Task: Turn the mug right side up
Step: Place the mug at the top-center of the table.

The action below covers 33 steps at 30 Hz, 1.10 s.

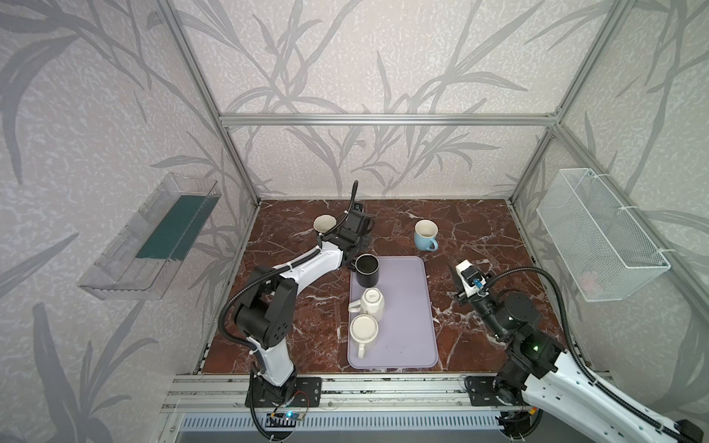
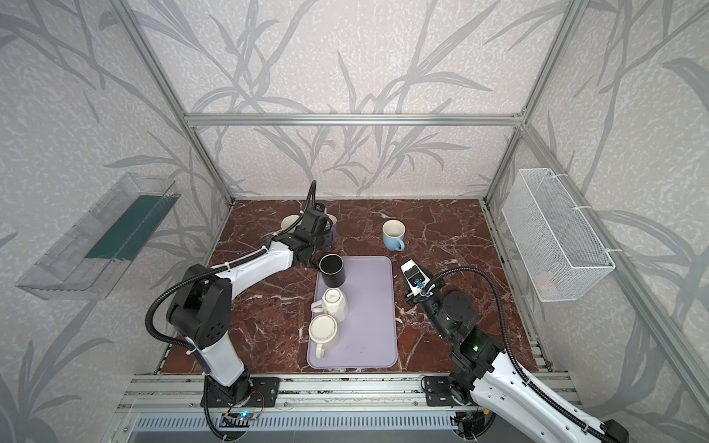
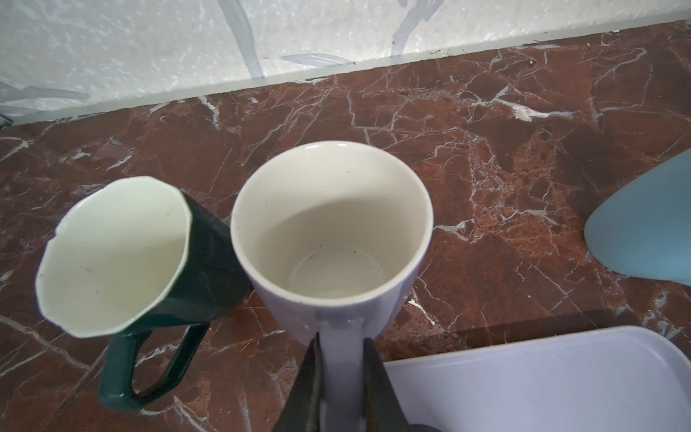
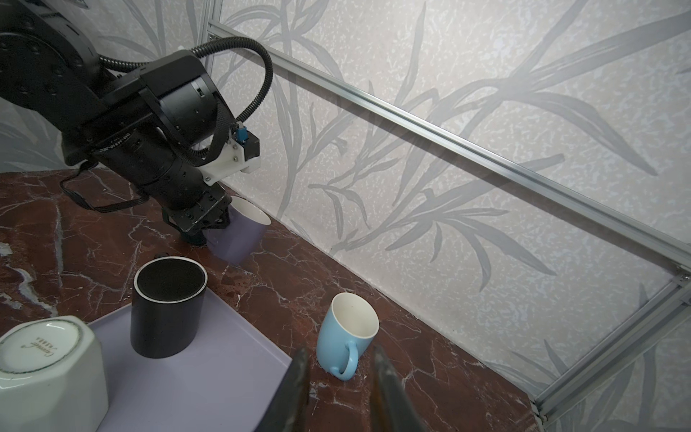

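Gripping: left gripper (image 3: 342, 377) holds lavender mug (image 3: 329, 224) by handle, beyond tray (image 3: 523, 392).
Neighbour: green mug (image 3: 112, 254) just beside.
Aside: right gripper (image 4: 338, 381) slightly parted, empty.

Brightly, diffusely lit from above. Faintly shadowed on the bench (image 1: 479, 230). Bowed toward frame edges in both top views. Blurred nearest the lens in wrist views.

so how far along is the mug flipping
Done: the blue ceramic mug, dark green mug and black cylindrical mug stand upright. In hand: the left gripper is shut on the handle of the upright pale purple mug. Left: the faceted white mug and round white mug sit upside down on the lilac tray; the right gripper is open, empty.
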Motion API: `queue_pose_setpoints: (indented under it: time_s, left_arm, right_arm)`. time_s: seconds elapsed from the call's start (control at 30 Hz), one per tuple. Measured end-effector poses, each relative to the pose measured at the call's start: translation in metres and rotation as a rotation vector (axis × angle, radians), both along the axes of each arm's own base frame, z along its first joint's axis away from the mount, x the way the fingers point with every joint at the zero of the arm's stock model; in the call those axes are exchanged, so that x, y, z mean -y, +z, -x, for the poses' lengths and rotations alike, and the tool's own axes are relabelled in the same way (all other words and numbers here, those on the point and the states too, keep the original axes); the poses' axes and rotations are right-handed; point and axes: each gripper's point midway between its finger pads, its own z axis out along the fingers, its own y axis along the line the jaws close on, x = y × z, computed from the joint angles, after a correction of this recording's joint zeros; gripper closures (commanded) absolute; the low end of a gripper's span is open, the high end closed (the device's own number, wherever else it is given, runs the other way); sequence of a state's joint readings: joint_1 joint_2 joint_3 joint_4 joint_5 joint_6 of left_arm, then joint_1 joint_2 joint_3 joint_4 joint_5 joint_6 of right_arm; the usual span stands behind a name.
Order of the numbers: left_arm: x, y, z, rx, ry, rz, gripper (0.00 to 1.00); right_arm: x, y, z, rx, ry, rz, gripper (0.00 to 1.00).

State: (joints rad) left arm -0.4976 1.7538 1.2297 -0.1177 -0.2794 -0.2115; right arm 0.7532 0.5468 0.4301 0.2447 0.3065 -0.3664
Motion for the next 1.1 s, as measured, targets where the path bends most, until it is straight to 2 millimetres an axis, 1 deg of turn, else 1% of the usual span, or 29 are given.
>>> queue_pose_setpoints:
  time_s: [0.1,0.37,0.5,0.63,0.9,1.1]
  left_arm:
    - [-0.006,0.001,-0.002,0.044,0.009,0.009,1.00]
    - [-0.016,-0.009,-0.006,0.101,0.015,0.026,1.00]
    - [-0.019,-0.007,-0.011,0.126,0.017,0.044,1.00]
    - [-0.019,-0.007,-0.014,0.153,0.007,0.073,1.00]
    - [-0.017,-0.024,-0.017,0.135,-0.004,0.082,1.00]
    - [-0.015,-0.029,-0.018,0.130,-0.010,0.084,1.00]
  right_arm:
    - [0.001,-0.001,0.001,-0.004,0.000,0.003,0.72]
    - [0.003,-0.002,0.003,-0.007,0.000,0.005,0.73]
    - [0.003,-0.004,0.003,-0.014,0.000,0.009,0.73]
    - [0.003,-0.005,0.003,-0.018,0.000,0.012,0.73]
    - [0.003,-0.005,0.003,-0.019,0.000,0.013,0.73]
    - [0.003,-0.005,0.003,-0.019,0.000,0.013,0.73]
